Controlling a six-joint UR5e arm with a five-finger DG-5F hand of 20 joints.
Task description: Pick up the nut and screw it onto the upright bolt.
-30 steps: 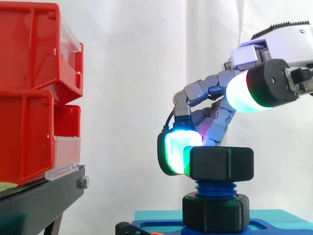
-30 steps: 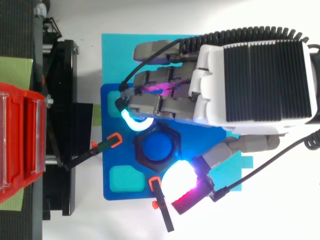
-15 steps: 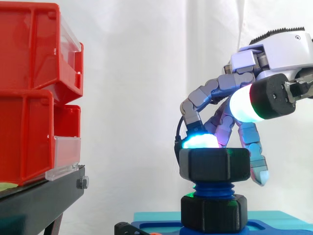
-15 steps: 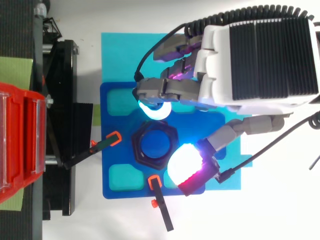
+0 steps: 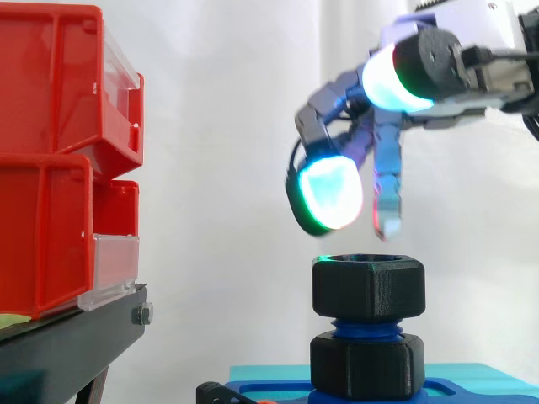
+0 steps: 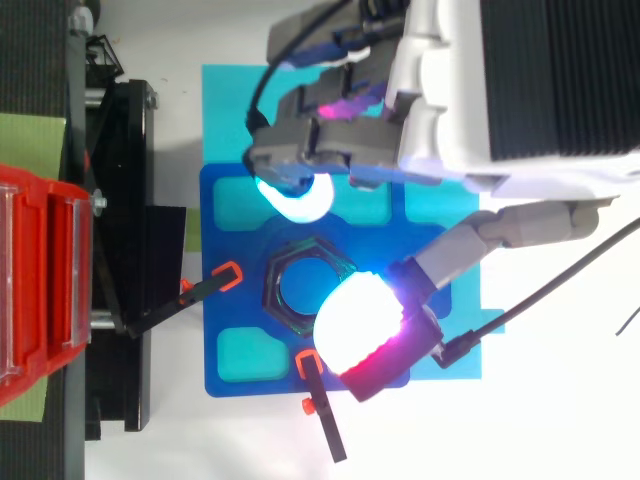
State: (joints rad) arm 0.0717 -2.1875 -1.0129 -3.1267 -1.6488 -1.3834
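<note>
hand (image 5: 418, 71) clear above nut (image 5: 368, 289), gap between, nut on bolt (image 5: 366, 325)

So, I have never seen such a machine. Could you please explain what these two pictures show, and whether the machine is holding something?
It is a robot arm ending in a hand with fingers and a thumb. The glowing fingertips are the hand's own pads. One picture is taken level from the side and the other from above, and both show the same scene. On a blue plate a blue bolt stands upright, with a black nut sitting on its thread. The hand hangs above the nut with its fingers relaxed, touching and holding nothing. At the left are red bins on a black stand.
</note>
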